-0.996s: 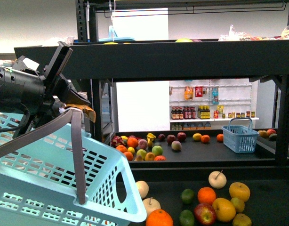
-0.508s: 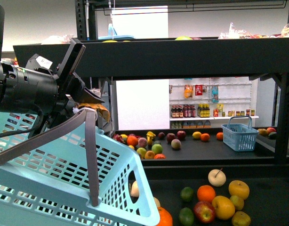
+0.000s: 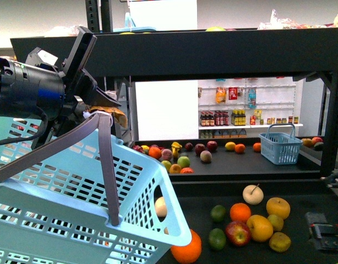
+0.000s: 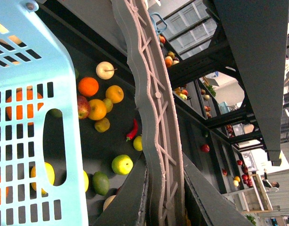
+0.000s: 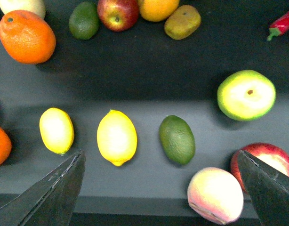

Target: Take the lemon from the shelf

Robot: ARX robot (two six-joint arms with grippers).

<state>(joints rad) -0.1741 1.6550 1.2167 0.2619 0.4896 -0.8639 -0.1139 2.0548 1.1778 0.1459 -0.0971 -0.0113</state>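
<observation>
Two bright-yellow lemons lie side by side on the shelf's dark tray (image 5: 149, 75): one lemon (image 5: 116, 137) with a small nub and another lemon (image 5: 56, 130) beside it. My right gripper (image 5: 163, 197) hangs open above them, and the nubbed lemon sits inside the span of its fingertips (image 5: 55, 193), nearer this one. The same gripper (image 3: 326, 236) shows low at the right in the front view. My left gripper (image 3: 94, 113) is shut on the grey basket handle (image 4: 154, 108) and holds the light-blue basket (image 3: 75, 209) tilted in front of the black shelf (image 3: 213, 55).
Around the lemons lie an orange (image 5: 27, 36), a dark green fruit (image 5: 177, 139), a green apple (image 5: 246, 95), a peach (image 5: 215, 195), a red apple (image 5: 264, 160) and a red chili (image 5: 283, 23). A small blue basket (image 3: 281, 147) stands on the far tray.
My right gripper has come into the front view at the lower right. The left gripper and basket have shifted slightly, and the shelf's upper tray sits higher in the picture.
</observation>
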